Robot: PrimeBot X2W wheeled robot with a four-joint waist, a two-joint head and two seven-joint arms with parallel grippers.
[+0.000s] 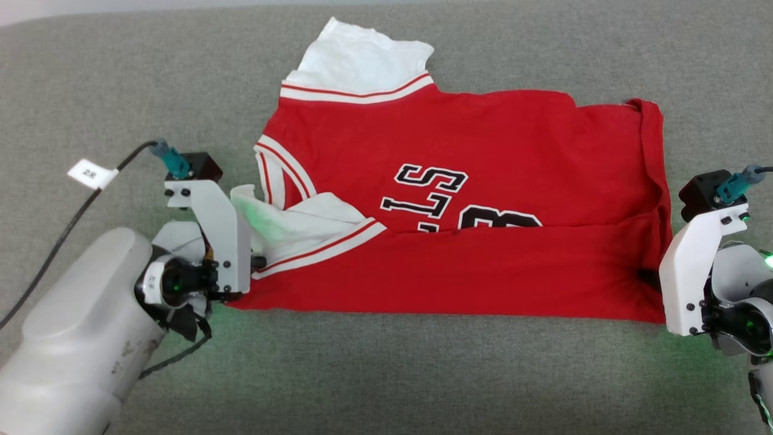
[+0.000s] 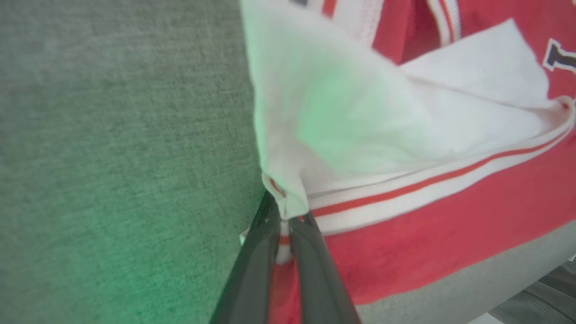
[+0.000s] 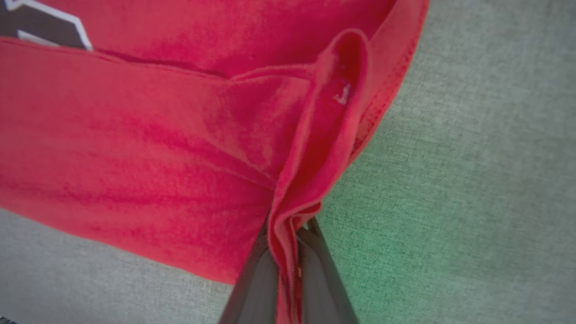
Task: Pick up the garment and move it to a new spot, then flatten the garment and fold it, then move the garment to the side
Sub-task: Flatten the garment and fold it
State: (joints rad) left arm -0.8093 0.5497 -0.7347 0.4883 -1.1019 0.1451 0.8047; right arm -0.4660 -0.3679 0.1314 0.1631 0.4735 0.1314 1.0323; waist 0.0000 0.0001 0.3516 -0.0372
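The garment (image 1: 459, 181) lies sideways on the grey cushion (image 1: 386, 374), neck toward the robot's left and hem toward its right, mostly flat. Its near long edge is turned up in a red band that covers the lower half of the lettering (image 1: 432, 193), so the first lengthwise fold looks to be in. By that reading, picking up, moving and flattening are done and the folding is under way. The left gripper (image 2: 283, 220) is clenched on the striped trim of the near sleeve (image 1: 290, 223), where white cloth bunches at its tips. The right gripper (image 3: 288, 225) is clenched on a gathered pleat of red hem at the opposite near corner. Both ends of the folded band are thus pinched. The far sleeve (image 1: 362, 57) sticks out unfolded beyond the body. What seems left is tucking that side in, folding the garment shorter, and carrying it to the side.
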